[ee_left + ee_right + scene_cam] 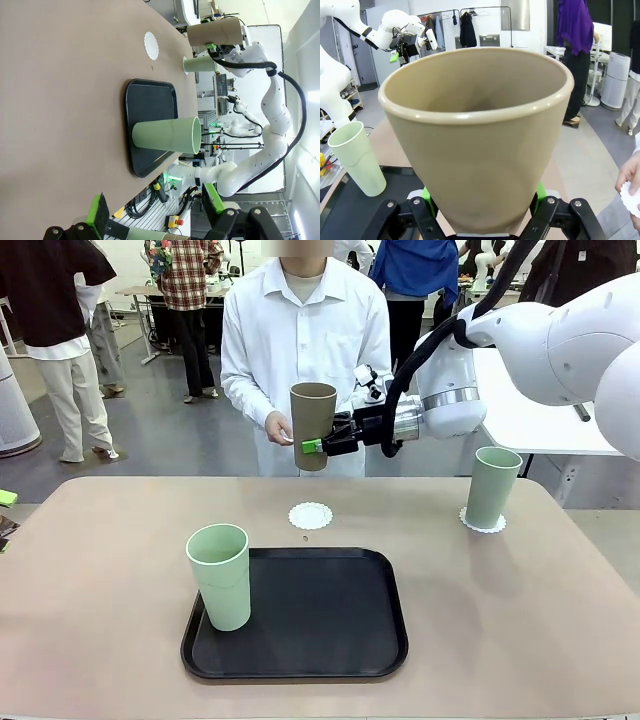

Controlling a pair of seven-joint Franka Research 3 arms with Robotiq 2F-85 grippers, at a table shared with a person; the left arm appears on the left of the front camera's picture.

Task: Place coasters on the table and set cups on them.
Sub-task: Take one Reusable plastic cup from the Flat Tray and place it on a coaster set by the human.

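tall brown matte tumbler (pixel 312 405), probably light and stiff, is clamped low by the right gripper (pixel 314 448); left gripper (pixel 155 212) is spread empty.

Matte brown cup (pixel 313 405), matte mint cup (pixel 222 575), lacy coaster (pixel 310 515), smooth black tray (pixel 330 610), matte table (pixel 100 570).

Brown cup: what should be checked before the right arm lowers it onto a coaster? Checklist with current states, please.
1. Grip: right gripper shut on the brown cup, cup upright: ok.
2. Target: free coaster flat on the table, nothing on it: ok.
3. Cup lined up over that coaster: ok; it is held in the air.
4. Person's hand clear of the cup: cannot tell; it is close beside it.
5. Left gripper open, away from the coaster: ok.
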